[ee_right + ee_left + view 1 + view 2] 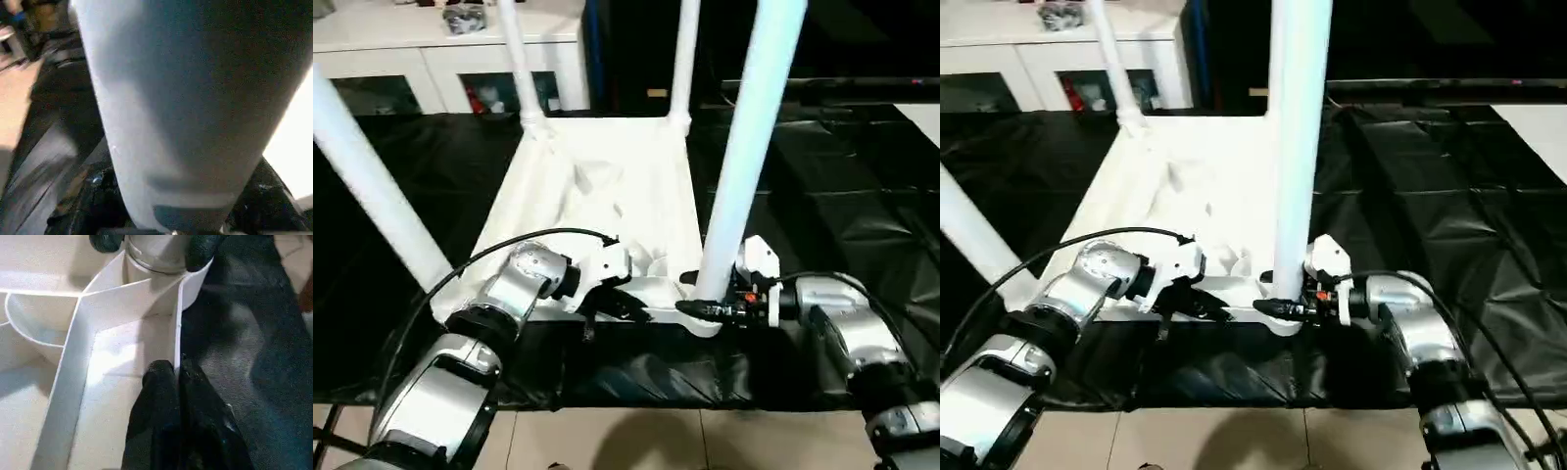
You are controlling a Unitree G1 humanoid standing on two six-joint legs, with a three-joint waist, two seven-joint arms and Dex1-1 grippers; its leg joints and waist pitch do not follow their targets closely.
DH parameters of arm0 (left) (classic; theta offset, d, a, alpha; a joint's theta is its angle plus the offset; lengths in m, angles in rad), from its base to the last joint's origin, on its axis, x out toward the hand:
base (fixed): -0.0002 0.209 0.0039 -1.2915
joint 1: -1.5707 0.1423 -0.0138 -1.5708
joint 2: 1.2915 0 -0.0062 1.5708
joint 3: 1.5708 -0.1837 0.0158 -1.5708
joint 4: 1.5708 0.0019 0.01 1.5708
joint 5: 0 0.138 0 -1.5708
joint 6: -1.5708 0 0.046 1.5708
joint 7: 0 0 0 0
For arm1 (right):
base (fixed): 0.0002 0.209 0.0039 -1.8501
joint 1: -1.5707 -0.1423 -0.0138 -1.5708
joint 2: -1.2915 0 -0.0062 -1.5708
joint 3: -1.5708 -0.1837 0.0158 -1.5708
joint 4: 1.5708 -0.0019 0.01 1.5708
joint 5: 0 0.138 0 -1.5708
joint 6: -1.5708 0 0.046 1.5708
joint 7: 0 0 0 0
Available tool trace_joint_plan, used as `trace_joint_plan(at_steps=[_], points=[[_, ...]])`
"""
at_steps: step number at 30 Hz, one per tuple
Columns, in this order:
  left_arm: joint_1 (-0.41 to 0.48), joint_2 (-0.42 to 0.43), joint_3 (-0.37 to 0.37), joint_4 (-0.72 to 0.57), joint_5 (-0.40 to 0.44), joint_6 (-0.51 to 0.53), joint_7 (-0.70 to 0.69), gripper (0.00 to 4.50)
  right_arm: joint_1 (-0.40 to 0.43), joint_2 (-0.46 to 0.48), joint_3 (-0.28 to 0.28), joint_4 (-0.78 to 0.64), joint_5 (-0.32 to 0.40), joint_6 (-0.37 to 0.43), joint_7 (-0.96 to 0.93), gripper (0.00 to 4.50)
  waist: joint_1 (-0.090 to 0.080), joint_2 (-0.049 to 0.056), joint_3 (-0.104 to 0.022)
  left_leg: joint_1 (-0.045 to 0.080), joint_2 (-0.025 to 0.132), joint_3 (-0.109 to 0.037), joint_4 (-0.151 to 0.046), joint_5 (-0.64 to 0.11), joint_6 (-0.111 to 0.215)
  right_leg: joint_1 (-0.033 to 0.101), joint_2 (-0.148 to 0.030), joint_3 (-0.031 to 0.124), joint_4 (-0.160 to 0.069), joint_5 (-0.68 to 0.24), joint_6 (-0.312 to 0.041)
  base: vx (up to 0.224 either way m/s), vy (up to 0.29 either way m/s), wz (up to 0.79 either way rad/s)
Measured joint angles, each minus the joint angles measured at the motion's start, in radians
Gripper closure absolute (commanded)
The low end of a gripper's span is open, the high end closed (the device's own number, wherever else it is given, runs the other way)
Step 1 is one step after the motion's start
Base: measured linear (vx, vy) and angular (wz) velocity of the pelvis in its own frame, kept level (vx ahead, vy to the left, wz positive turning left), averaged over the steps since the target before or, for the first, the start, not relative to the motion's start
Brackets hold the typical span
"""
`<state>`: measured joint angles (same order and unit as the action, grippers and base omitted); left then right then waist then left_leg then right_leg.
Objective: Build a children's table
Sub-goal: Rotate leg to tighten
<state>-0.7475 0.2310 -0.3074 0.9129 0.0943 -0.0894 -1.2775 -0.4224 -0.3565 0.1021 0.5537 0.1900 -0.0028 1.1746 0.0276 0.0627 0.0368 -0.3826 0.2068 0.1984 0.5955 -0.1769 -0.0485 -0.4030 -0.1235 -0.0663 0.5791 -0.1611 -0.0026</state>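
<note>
- The tabletop (607, 196) lies upside down on a black sheet (822, 196) spread over the floor, ribbed underside facing up.
- All four legs stand upright from its corner sockets: two far legs (683, 59) toward the cabinet side and two near ones, the near left leg (372, 186) leaning out toward the left edge of the head views.
- The near right leg (744, 147) rises from the corner socket (705, 318) closest to the robot's right arm.
- The right gripper (705, 309) reaches in level at the base of that leg; its jaws sit either side of the tube just above the socket, closed around it as far as its width allows.
- In the right wrist view the leg fills the space between the black fingers (98, 205).
- The left gripper (626, 308) is at the near edge of the tabletop, between the two near legs; its jaws are pressed together, pinching the thin upright rim wall (177, 333) of the tabletop.
- In the left wrist view the left fingers (161, 396) lie along that rim, with the right gripper's fingertips visible beyond at the leg's base.
- A white cabinet (440, 59) with glass doors stands behind the sheet, well apart from the work.
- Pale floor tiles (636, 441) show at the near edge of the sheet.
</note>
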Motion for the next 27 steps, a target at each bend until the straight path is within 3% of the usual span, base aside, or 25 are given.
trace_joint_plan(at_steps=[2, 6, 12, 14, 16, 19, 23, 27], points=[[0.000, -0.015, 0.012, -0.006, 0.010, 0.029, 0.063, 4.50, 0.002, 0.038, -0.028, 0.008, -0.007, 0.001, -0.113, 2.48, -0.005, 0.000, 0.000, 0.001, 0.000, 0.000, 0.000, 0.000, 0.000, 0.000, 0.000, 0.002, -0.001, 0.000, 0.001, 0.000, 0.000, 0.00], [-0.002, -0.087, 0.037, -0.012, 0.028, 0.110, 0.241, 4.50, -0.034, 0.134, -0.100, 0.078, -0.044, 0.003, -0.435, 2.49, -0.048, -0.003, 0.000, 0.004, -0.002, 0.000, 0.001, 0.000, 0.000, 0.001, 0.000, 0.002, -0.004, -0.004, 0.007, 0.000, 0.000, 0.00], [-0.009, -0.134, 0.051, -0.013, 0.049, 0.171, 0.372, 4.50, -0.129, 0.235, -0.126, 0.185, -0.103, 0.016, -0.741, 2.49, -0.107, -0.002, 0.000, 0.006, -0.003, -0.008, 0.000, 0.000, 0.000, 0.001, -0.001, -0.005, -0.008, -0.005, 0.008, 0.000, 0.000, 0.00], [-0.009, -0.134, 0.053, -0.013, 0.051, 0.170, 0.373, 4.50, -0.130, 0.245, -0.126, 0.188, -0.111, 0.006, -0.765, 2.49, -0.113, -0.002, 0.000, 0.004, -0.004, -0.015, 0.000, 0.000, 0.000, 0.001, -0.001, -0.009, -0.010, -0.005, 0.008, 0.000, 0.000, 0.00], [-0.008, -0.128, 0.053, -0.017, 0.052, 0.165, 0.369, 4.50, -0.130, 0.251, -0.124, 0.191, -0.128, -0.018, -0.779, 1.94, -0.122, 0.002, 0.000, -0.002, -0.006, -0.022, 0.000, 0.000, 0.000, 0.001, -0.001, -0.014, -0.016, -0.005, 0.008, 0.000, 0.000, 0.00], [-0.005, -0.126, 0.048, -0.025, 0.053, 0.155, 0.362, 4.50, -0.129, 0.252, -0.124, 0.191, -0.131, -0.029, -0.770, 1.72, -0.130, 0.004, 0.000, -0.006, -0.010, -0.023, -0.002, 0.000, 0.000, 0.002, -0.003, -0.013, -0.020, -0.004, 0.007, 0.000, 0.000, 0.00], [0.005, -0.118, 0.035, -0.046, 0.051, 0.138, 0.322, 4.50, -0.090, 0.192, -0.104, 0.135, -0.114, -0.022, -0.631, 1.35, -0.127, 0.004, 0.000, -0.006, -0.015, -0.023, -0.004, 0.000, 0.000, 0.004, -0.003, -0.005, -0.018, 0.000, 0.003, 0.000, 0.000, 0.00], [0.006, -0.107, 0.025, -0.056, 0.045, 0.115, 0.283, 4.50, -0.013, 0.068, -0.072, 0.049, -0.102, -0.032, -0.461, 1.30, -0.102, 0.006, -0.001, -0.007, -0.015, -0.022, -0.004, -0.001, 0.001, 0.006, -0.003, -0.002, -0.017, 0.004, -0.002, 0.025, 0.001, 0.03]])
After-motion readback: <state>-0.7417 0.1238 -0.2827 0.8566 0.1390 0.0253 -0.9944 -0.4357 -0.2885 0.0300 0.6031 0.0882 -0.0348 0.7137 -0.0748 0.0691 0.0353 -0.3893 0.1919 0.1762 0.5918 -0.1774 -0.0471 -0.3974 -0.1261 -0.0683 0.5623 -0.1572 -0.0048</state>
